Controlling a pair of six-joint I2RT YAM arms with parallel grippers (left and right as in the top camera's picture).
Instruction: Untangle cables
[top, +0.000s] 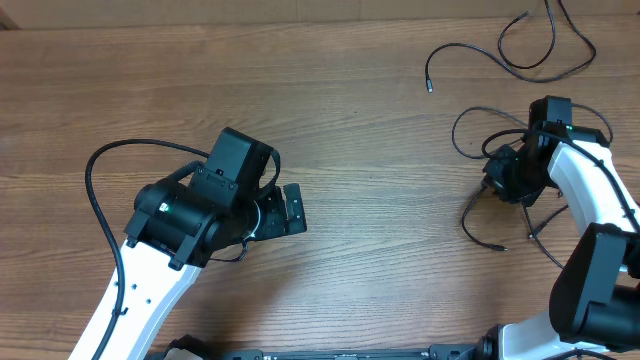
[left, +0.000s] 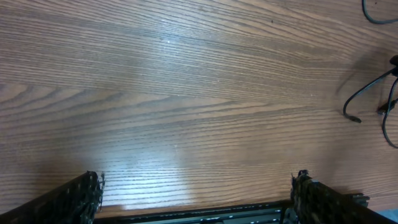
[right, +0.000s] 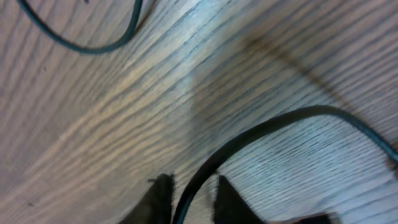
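From above, the wooden table carries the cables all on its right side. One loose cable lies by itself at the far right corner, curling from a small plug tip toward the edge of the picture, apart from the others. The other strands loop and splay out from under the right gripper, which hangs low over them with thin ends trailing toward the near edge. This view hides that claw's fingers under its own black body, so it does not show how the jaws stand. The right wrist camera shows this, though blurred and very close to the wood. An arched cable sweeps down from the right and runs straight between the two dark fingertips. They are closing on either side of it, not yet clamped on the strand. A second strand curves across that picture's top left corner, lying flat on the table. The left gripper sits well apart from all of this near the table's middle. In the overhead view it is only a dark block at the end of the arm. The left wrist camera shows its two fingertips spread wide at the bottom corners, with bare wood grain between them and nothing held. The same view catches, at its right edge, a cable end lying on the table.
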